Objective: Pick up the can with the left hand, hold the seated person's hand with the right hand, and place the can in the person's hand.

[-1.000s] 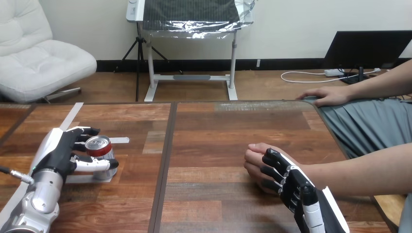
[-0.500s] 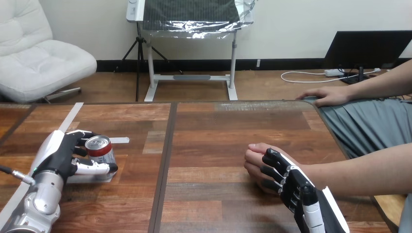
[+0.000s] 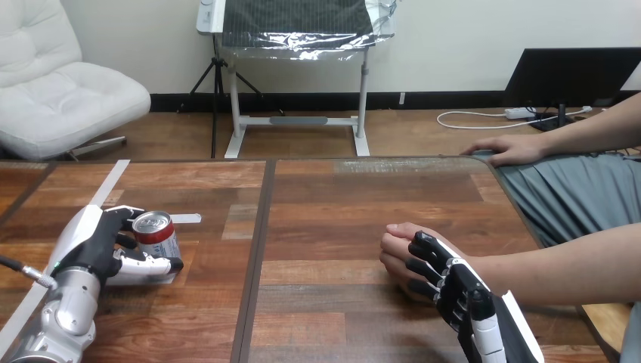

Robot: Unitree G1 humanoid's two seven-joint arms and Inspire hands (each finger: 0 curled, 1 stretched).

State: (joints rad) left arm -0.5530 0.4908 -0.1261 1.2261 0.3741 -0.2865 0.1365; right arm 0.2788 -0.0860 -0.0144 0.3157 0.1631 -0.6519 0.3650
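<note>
Two jobs at once: my left robot hand is clamped round the can, upright at the left of the desk and seemingly not yet lifted, while my right robot hand lies over the person's hand nearer the middle. Next up, I reckon, lift the can and carry it across (level, no rush). Whether the right one truly grips I can't tell, its underside's hidden.

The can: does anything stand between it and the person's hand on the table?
Nothing visible: bare table lies between the can, gripped by the left hand, and the person's nearer hand, which the right hand holds.
</note>
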